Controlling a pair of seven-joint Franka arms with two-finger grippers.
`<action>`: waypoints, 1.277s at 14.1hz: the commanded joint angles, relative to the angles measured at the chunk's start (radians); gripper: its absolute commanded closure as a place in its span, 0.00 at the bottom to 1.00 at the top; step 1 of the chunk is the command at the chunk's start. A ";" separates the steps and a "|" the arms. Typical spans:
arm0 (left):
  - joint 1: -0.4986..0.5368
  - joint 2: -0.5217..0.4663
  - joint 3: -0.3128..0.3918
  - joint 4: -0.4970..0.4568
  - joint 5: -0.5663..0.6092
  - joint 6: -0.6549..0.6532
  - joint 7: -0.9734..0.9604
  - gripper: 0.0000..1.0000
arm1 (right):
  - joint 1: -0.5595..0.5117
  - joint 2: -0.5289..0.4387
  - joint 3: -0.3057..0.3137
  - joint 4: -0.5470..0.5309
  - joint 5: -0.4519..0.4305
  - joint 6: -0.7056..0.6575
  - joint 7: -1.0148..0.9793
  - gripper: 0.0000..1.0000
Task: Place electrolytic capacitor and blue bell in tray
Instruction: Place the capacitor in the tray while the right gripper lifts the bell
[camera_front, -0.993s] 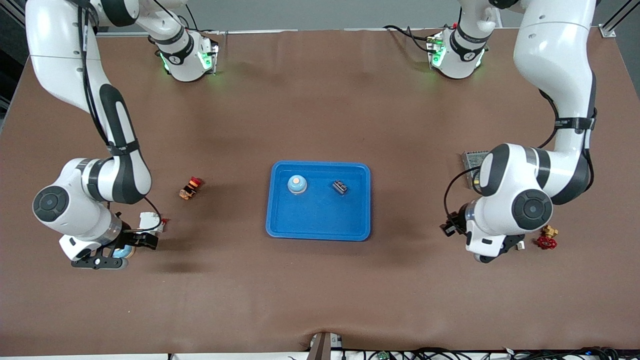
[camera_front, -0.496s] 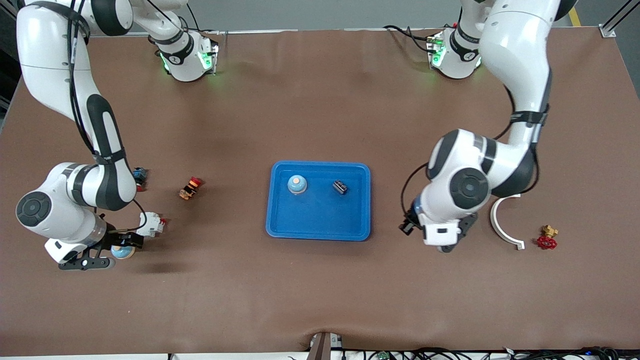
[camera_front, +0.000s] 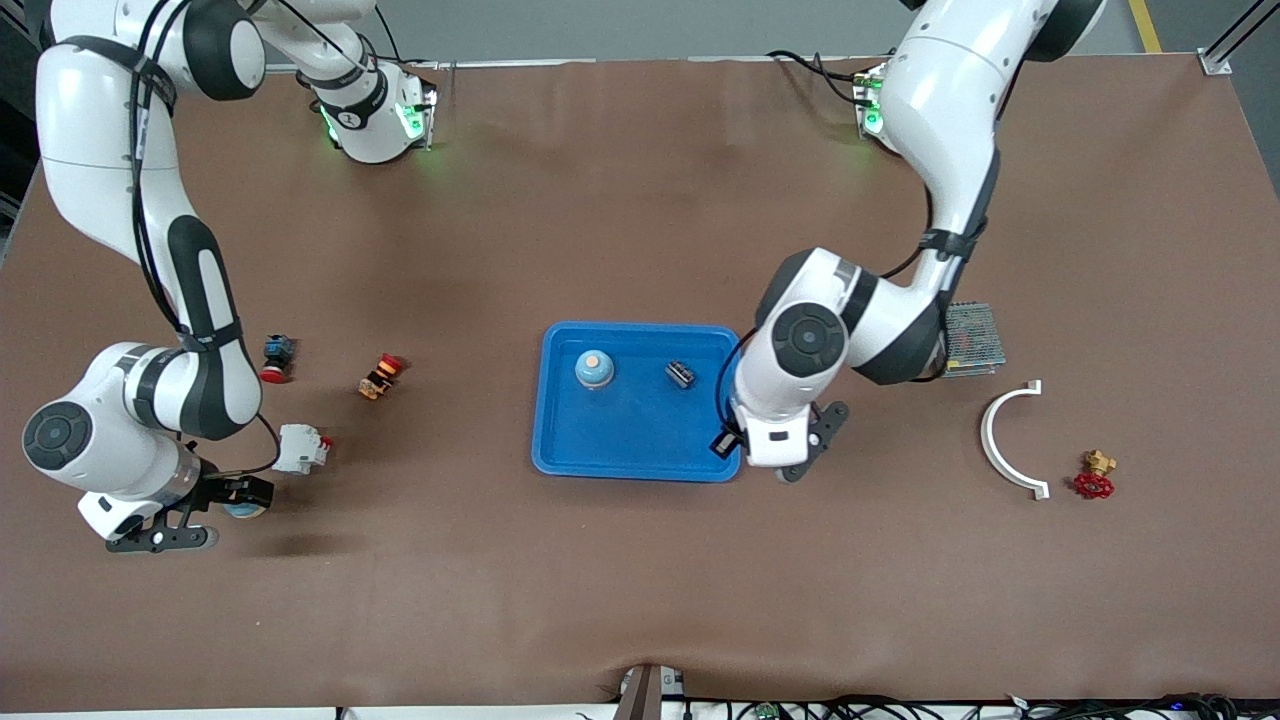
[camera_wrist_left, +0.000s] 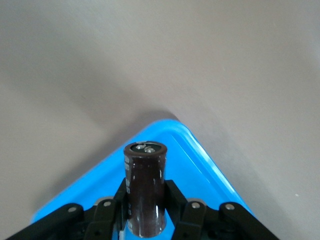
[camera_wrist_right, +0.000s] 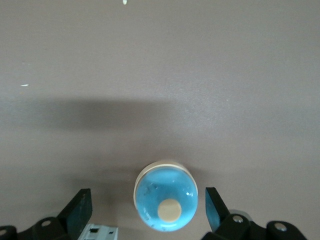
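1. Your left pincer (camera_wrist_left: 145, 220) is gripping the capacitor (camera_wrist_left: 145, 192) lying on its side. It is hanging over the tray's corner at the left arm's end.
2. Your right pincer (camera_wrist_right: 147, 210) is spread wide around a blue bell (camera_wrist_right: 163, 201) on the table (camera_front: 640, 600), ready to close on it.
3. Another blue bell (camera_front: 594, 369) is already sitting in the tray, beside a small black part (camera_front: 680, 375).
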 joint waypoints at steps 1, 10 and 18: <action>-0.043 0.044 0.012 0.026 -0.023 0.076 -0.044 1.00 | -0.039 0.047 0.018 0.061 -0.010 -0.002 -0.032 0.00; -0.094 0.133 0.013 0.023 -0.023 0.172 -0.075 1.00 | -0.042 0.077 0.018 0.052 0.002 0.008 -0.034 0.00; -0.094 0.165 0.016 0.020 -0.020 0.192 -0.079 1.00 | -0.042 0.087 0.018 0.052 0.001 0.018 -0.034 0.00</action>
